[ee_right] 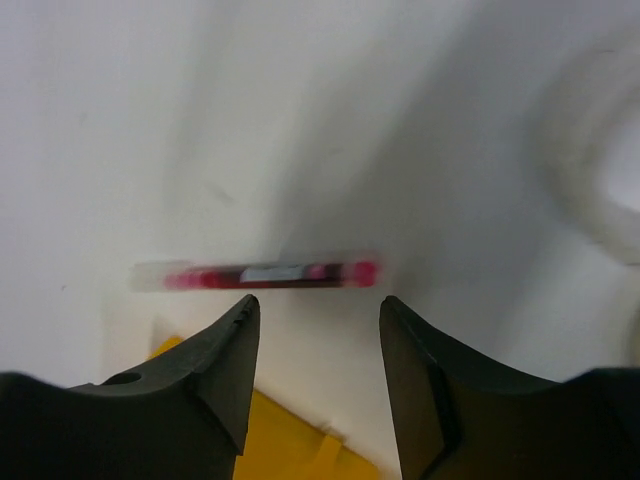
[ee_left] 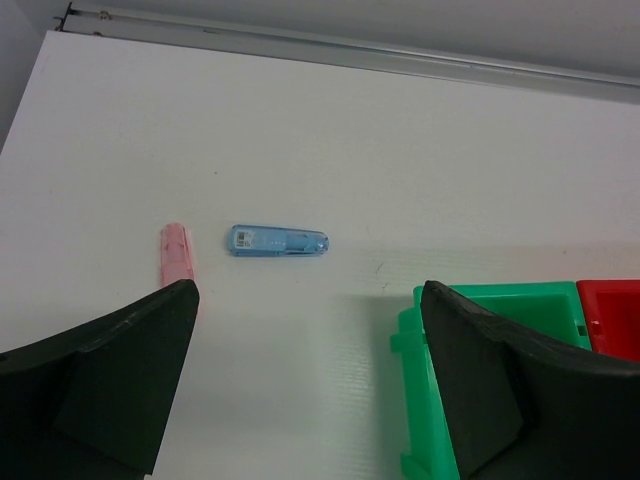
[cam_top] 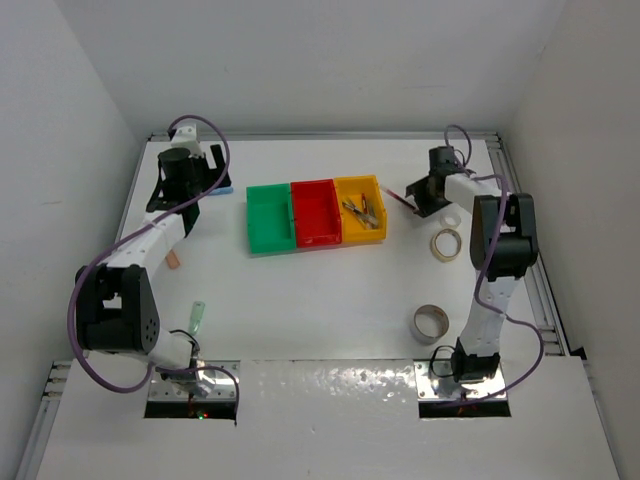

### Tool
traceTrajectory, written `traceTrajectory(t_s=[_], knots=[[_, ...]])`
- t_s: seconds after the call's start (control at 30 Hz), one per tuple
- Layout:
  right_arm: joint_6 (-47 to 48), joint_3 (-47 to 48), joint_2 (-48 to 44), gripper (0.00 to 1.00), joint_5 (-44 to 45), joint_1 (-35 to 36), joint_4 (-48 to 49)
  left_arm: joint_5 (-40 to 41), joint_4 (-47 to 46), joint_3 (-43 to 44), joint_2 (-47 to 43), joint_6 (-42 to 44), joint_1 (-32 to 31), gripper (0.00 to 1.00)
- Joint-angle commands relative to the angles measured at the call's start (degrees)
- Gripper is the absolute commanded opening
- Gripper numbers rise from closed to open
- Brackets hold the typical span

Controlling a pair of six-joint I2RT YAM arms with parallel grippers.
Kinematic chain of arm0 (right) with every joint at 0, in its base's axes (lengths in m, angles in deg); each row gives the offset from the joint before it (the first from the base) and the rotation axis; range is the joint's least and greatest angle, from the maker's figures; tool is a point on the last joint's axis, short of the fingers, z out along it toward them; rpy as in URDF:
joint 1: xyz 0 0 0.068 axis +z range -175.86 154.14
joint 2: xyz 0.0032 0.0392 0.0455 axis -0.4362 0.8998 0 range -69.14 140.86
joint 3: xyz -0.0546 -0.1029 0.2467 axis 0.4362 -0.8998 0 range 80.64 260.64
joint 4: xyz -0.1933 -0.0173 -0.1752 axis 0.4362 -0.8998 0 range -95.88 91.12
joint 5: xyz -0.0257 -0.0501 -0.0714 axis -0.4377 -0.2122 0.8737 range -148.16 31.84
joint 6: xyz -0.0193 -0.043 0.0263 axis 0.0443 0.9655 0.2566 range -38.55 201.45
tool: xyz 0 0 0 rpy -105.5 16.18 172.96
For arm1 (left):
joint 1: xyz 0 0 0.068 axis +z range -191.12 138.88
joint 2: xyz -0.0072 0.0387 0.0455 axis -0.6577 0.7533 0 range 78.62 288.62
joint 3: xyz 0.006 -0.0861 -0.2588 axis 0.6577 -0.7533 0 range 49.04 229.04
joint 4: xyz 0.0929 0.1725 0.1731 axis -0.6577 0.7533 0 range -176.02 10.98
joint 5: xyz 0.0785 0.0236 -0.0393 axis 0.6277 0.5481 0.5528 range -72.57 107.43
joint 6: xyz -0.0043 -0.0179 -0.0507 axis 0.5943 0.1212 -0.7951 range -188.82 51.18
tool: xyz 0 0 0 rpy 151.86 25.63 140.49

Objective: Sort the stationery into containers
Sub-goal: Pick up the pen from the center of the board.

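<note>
The green, red and yellow-orange bins stand joined in a row at mid-table; the yellow one holds several pens. My left gripper is open and empty at the far left. In its wrist view a blue eraser-like piece and a pink piece lie ahead of the gripper, with the green bin by its right finger. My right gripper is open; a red pen lies on the table just beyond the gripper, beside the yellow bin's corner.
A white tape roll, a beige roll and a larger pale roll lie on the right. A beige-pink piece and a pale green piece lie by the left arm. A rail runs along the table's far edge.
</note>
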Motion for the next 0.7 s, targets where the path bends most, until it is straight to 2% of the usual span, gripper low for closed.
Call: traceTrajectory(t_s=[0.0, 0.3, 0.47, 0.6, 0.67], knots=[[8.36, 9.03, 0.24, 0.51, 1.90, 2.76, -2.76, -0.60, -2.29, -0.35, -2.57, -0.31, -0.52, 0.91], [57.63, 21.07, 2.96, 0.52, -4.69, 2.50, -11.98, -0.69, -2.55, -1.05, -3.10, -0.14, -0.52, 0.91], [69.90, 22.58, 5.85, 0.48, -4.69, 2.32, -13.05, -1.04, -2.29, 0.09, -2.75, 0.12, -0.52, 0.91], [80.17, 25.91, 8.66, 0.45, -11.35, 2.85, -14.54, -1.30, -2.20, 0.18, -2.66, 0.21, -0.70, 0.91], [81.33, 26.45, 9.64, 0.45, -12.68, 3.02, -14.55, -1.48, -2.20, 0.09, -2.84, 0.04, -0.78, 0.91]])
